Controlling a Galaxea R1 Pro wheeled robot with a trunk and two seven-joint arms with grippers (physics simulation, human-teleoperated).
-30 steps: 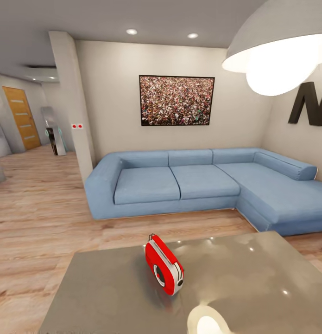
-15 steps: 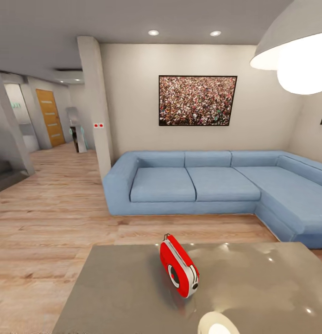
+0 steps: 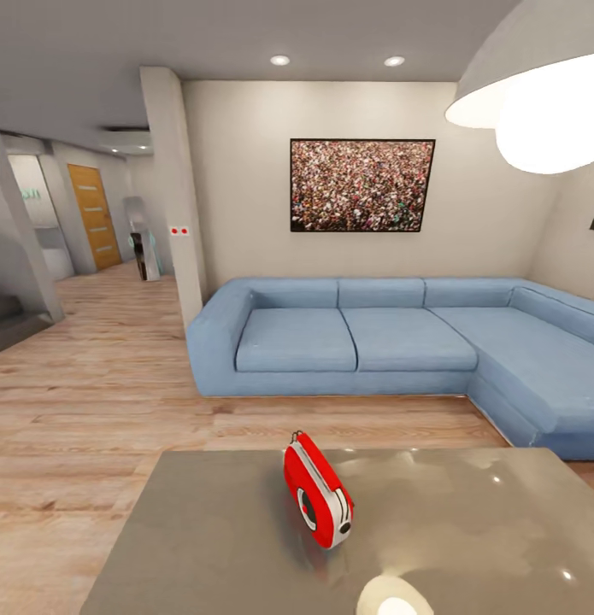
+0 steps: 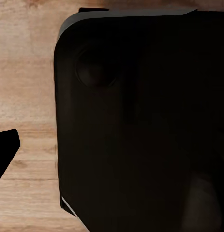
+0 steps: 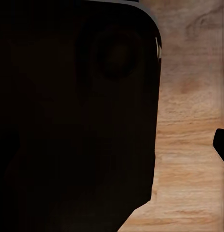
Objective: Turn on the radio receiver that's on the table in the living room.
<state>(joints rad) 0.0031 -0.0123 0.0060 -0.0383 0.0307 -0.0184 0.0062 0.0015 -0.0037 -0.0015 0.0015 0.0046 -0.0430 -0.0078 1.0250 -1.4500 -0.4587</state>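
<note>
Facing the red radio receiver [image 3: 317, 500] upright on the grey table [image 3: 202, 547], the robot was at the approach step; next came reaching its dial. Neither claw's opening could be told.

The head camera swings left and then eases slightly back right, so the whole scene shifts. The hallway with the wooden door [image 3: 95, 213] opens up left of the sofa [image 3: 391, 342], and the dark wall letter right of the sofa is now cut to a sliver. The radio receiver [image 3: 318, 500] keeps its spot on the table [image 3: 202, 538].
</note>
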